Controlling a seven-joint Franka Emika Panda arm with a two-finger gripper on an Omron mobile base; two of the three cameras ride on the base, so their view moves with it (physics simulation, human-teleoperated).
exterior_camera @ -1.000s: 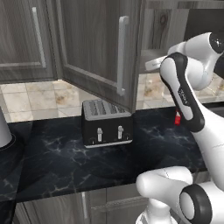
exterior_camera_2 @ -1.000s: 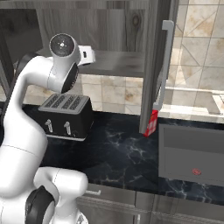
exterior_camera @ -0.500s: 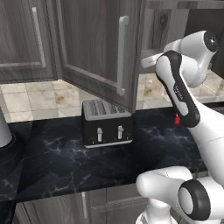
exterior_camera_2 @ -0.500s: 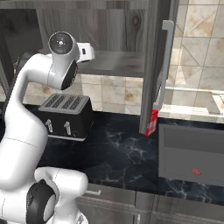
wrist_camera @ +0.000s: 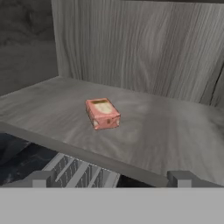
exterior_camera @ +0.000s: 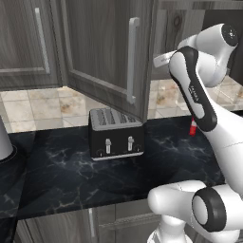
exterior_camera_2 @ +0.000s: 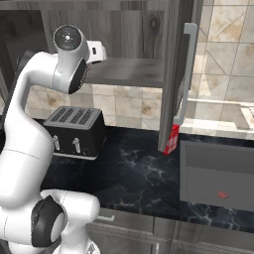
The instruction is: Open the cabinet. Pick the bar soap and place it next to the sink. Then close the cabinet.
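The cabinet (exterior_camera_2: 130, 30) stands open, with its left door (exterior_camera: 107, 52) swung out over the toaster and its right door (exterior_camera_2: 174, 74) seen edge-on. The bar soap (wrist_camera: 103, 113), a small tan-pink block, lies flat on the pale grey shelf (wrist_camera: 166, 140), a little left of centre. My gripper (wrist_camera: 111, 179) is open at the shelf's front edge, short of the soap, with nothing between its fingertips (wrist_camera: 41, 178). My hand (exterior_camera_2: 96, 51) is level with the shelf at the opening's left side. The sink (exterior_camera_2: 218, 173) is set in the counter at the right.
A black toaster (exterior_camera: 116, 133) stands on the black marbled counter (exterior_camera: 61, 175) right below the shelf, its slots (wrist_camera: 81, 175) under my hand. A red-and-white packet (exterior_camera_2: 172, 139) stands beside the sink's left rim. The open doors flank the arm on both sides.
The arm has edged up and in toward the cabinet opening. The gripper has stayed open, and the doors, soap and toaster are unmoved.
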